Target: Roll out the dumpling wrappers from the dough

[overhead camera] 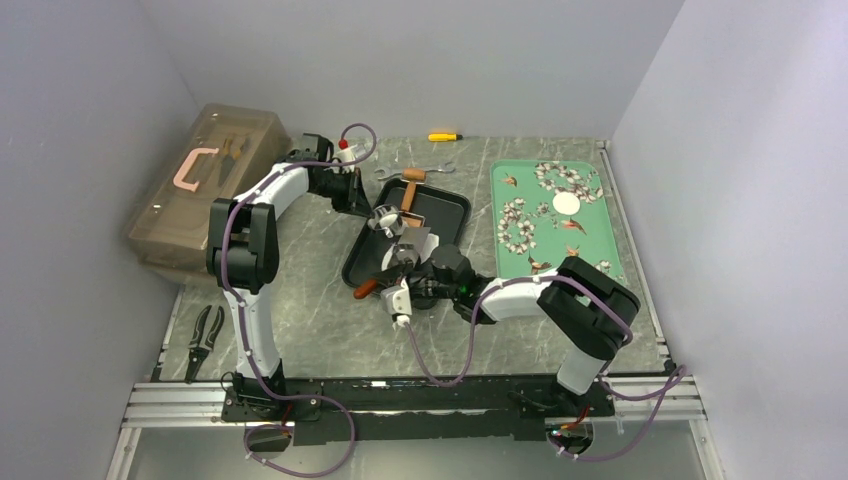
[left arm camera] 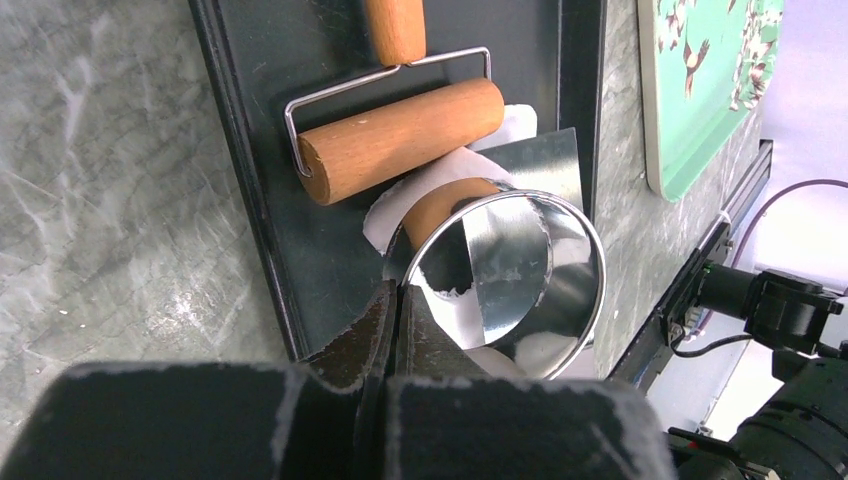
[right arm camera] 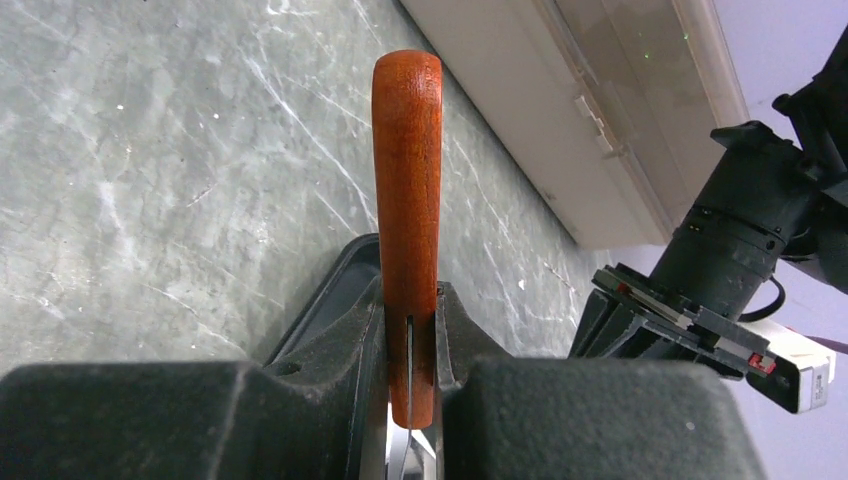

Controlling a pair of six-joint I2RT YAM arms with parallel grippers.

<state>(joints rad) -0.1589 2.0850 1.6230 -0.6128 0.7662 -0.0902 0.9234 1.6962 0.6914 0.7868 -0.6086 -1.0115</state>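
Dough (left arm camera: pixel 445 170) lies flattened in the black tray (overhead camera: pixel 450 208) mid-tabletop (overhead camera: pixel 320 320), at about 4 o'clock from the ring cutter (left arm camera: pixel 500 265). Its white edge pokes out on the roller (left arm camera: pixel 400 140) side.

Left end effector (left arm camera: pixel 398 300) is clenched on the cutter's near rim, and the dough is off to its right. Next move looks like a sideways move over the dough, then a press down. The ring doesn't touch the sheet yet.

The roller sits at about 1 o'clock from the cutter in the top view, barrel crosswise and just beside the ring, handle pointing away.

Left arm is clearly the nearer one. Right end effector (right arm camera: pixel 410 295) is at the tray's 6 o'clock edge, clamped on a wooden handle (right arm camera: pixel 407 170) whose long axis runs out toward 8 o'clock. Probably a blade tool, since a thin metal strip shows in the handle.

Containers:
- Black tray: dough, roller, cutter.
- Green tray (overhead camera: pixel 497 215), at 3 o'clock: one finished wrapper (overhead camera: pixel 566 204).
- Translucent box (overhead camera: pixel 205 185), at 10 o'clock: tools seen faintly inside.
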